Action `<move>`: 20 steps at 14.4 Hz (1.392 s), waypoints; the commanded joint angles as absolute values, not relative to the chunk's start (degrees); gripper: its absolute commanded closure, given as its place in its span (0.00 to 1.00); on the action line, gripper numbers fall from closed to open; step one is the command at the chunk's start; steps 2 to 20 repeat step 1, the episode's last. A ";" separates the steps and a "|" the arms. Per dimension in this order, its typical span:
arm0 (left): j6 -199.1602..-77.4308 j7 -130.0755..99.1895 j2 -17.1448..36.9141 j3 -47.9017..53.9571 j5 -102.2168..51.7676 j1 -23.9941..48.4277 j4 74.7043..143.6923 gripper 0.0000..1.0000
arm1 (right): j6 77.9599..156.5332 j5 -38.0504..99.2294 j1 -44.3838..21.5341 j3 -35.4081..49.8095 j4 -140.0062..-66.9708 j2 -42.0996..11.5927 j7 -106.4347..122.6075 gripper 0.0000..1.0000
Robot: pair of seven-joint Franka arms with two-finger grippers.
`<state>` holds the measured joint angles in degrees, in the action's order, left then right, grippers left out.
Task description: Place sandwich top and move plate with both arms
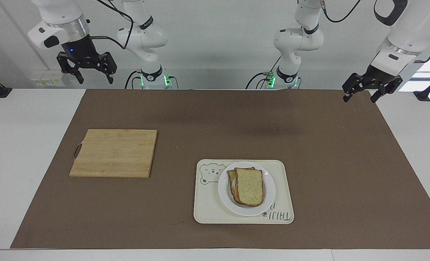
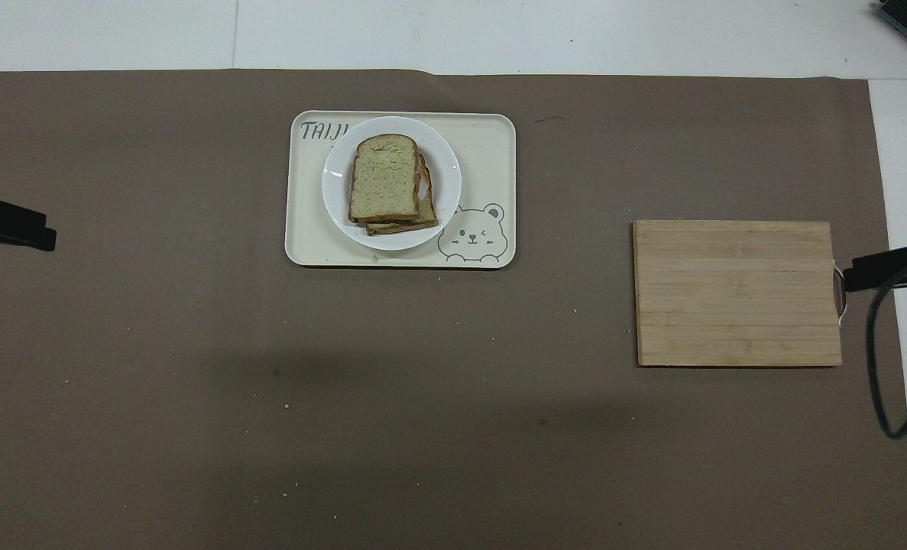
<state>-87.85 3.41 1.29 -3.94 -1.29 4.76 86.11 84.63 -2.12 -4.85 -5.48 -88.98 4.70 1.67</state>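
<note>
The sandwich top, a pale speckled slice with a brown crust and rounded top, lies on the stacked bread on the round, smooth white plate. The plate sits on a cream rounded-corner tray printed with a bear. A rectangular, striped-grain wooden cutting board lies toward the right arm's end of the bench, on the matte brown mat. The left gripper hangs over the mat's edge, fingers spread and empty. The right gripper waits raised, fingers released.
</note>
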 commanded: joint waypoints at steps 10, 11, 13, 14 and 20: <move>-86.66 3.60 1.14 -3.60 -0.88 4.04 85.78 0.00 | 86.22 -0.88 -4.57 -5.19 -90.97 6.15 0.70 0.00; -86.66 3.60 1.14 -3.60 -0.88 4.04 85.78 0.00 | 86.22 -0.88 -4.57 -5.19 -90.97 6.15 0.70 0.00; -86.66 3.60 1.14 -3.60 -0.88 4.04 85.78 0.00 | 86.22 -0.88 -4.57 -5.19 -90.97 6.15 0.70 0.00; -86.66 3.60 1.14 -3.60 -0.88 4.04 85.78 0.00 | 86.22 -0.88 -4.57 -5.19 -90.97 6.15 0.70 0.00; -86.66 3.60 1.14 -3.60 -0.88 4.04 85.78 0.00 | 86.22 -0.88 -4.57 -5.19 -90.97 6.15 0.70 0.00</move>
